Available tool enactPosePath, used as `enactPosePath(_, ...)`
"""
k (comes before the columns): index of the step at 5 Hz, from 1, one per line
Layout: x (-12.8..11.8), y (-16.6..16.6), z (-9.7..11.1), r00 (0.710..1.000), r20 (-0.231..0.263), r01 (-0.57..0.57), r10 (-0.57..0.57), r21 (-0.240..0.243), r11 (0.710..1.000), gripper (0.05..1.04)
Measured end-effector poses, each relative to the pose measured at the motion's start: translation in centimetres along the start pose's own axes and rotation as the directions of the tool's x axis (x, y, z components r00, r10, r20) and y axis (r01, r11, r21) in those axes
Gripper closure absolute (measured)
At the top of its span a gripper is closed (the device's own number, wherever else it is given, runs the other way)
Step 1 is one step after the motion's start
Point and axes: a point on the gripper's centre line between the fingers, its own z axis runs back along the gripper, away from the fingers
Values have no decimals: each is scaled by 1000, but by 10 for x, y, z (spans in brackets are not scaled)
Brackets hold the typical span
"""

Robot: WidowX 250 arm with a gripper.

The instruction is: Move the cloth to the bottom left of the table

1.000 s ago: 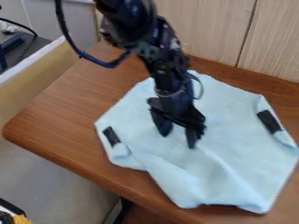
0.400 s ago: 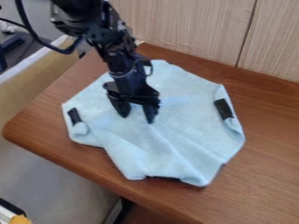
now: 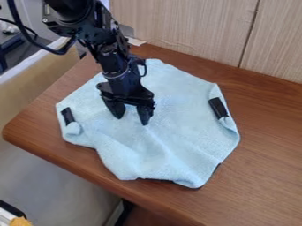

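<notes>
Now the pincer [image 3: 131, 114] sits spread-fingered on the cloth [image 3: 177, 123], which lies toward the counter's [image 3: 268, 154] nine o'clock side, looking soft, limp and light, so pinching it just ten o'clock of its middle should suit.

bright, diffuse light. soft shading in folds of cloth [image 3: 168, 126]; small glints on black arm [image 3: 110, 52]; table [image 3: 265, 150] well lit.

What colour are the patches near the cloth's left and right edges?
Both patches are black, best seen in the camera view.
</notes>
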Motion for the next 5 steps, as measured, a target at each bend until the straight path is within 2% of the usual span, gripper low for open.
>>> enactPosePath(1, -4, -10, 4, 1000, -13, 12, -13, -22, 1000, 85)
enactPosePath(3, 2, -39, 58, 996, 57, 72, -68, -55, 996, 85)
enactPosePath(4, 3, -48, 87, 989, 105, 112, -106, -50, 992, 84)
enactPosePath(5, 4, -48, 90, 988, 112, 114, -107, -49, 992, 84)
